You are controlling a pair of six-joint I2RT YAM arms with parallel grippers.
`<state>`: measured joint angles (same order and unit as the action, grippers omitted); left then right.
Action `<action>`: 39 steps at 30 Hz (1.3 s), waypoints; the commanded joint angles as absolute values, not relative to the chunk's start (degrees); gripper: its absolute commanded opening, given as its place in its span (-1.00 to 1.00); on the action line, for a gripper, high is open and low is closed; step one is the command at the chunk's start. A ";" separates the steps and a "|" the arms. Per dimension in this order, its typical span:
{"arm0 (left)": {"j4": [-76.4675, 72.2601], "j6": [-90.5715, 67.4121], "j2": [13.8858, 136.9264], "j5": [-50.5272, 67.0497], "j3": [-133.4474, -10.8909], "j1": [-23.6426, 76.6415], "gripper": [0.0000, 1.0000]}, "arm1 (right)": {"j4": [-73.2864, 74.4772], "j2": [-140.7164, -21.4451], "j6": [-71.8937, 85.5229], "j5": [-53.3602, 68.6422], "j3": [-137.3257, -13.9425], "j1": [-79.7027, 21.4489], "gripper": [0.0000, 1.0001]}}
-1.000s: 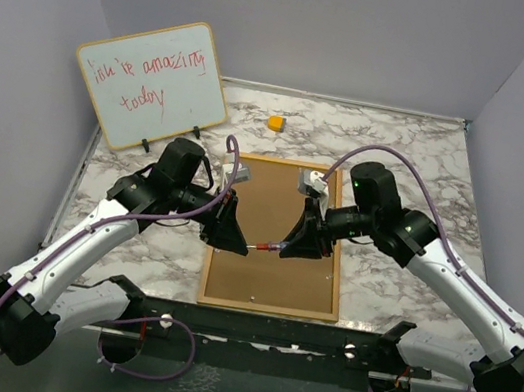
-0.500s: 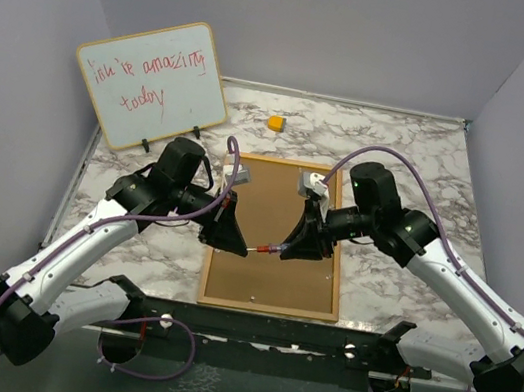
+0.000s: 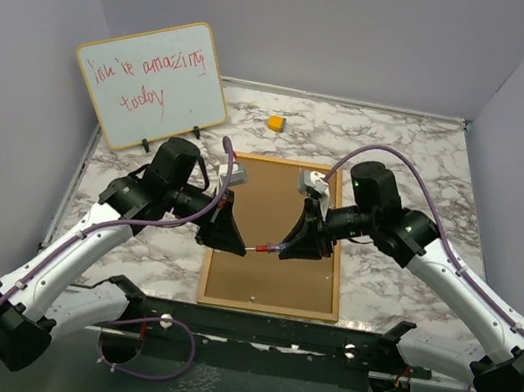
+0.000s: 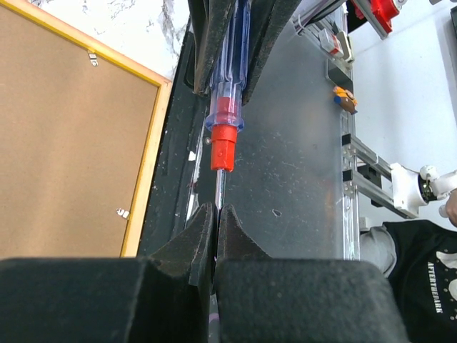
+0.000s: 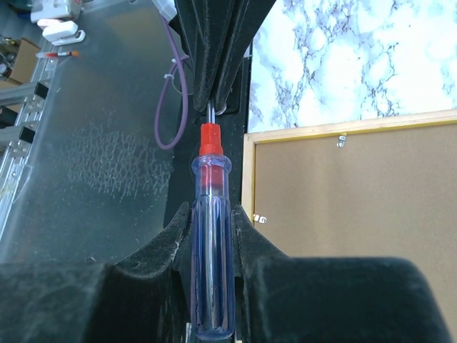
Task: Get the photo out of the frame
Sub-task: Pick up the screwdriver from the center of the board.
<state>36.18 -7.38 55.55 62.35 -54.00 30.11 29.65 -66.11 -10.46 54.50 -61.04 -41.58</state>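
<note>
The frame lies back-up on the marbled tabletop with its cork backing showing, so the photo is hidden underneath. Above the frame's middle a screwdriver bridges the two arms — the right gripper clenched on its clear handle, the left gripper pinched on the bare shaft. This looks like a tool handover before the clips are worked. Next, one gripper must let go and the tip must reach a clip near the frame's edge. Beyond the frame's far edge sit a small orange object and a whiteboard — grey walls enclose everything.
</note>
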 commanded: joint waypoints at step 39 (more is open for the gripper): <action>14.93 -13.49 50.42 52.59 -46.84 30.53 -1.00 | -19.98 -68.68 46.47 72.83 -43.07 -20.53 1.00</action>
<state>22.00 -11.51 52.71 51.13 -47.62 30.13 -13.61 -66.96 41.95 70.26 -43.70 -19.70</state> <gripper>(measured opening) 0.017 0.998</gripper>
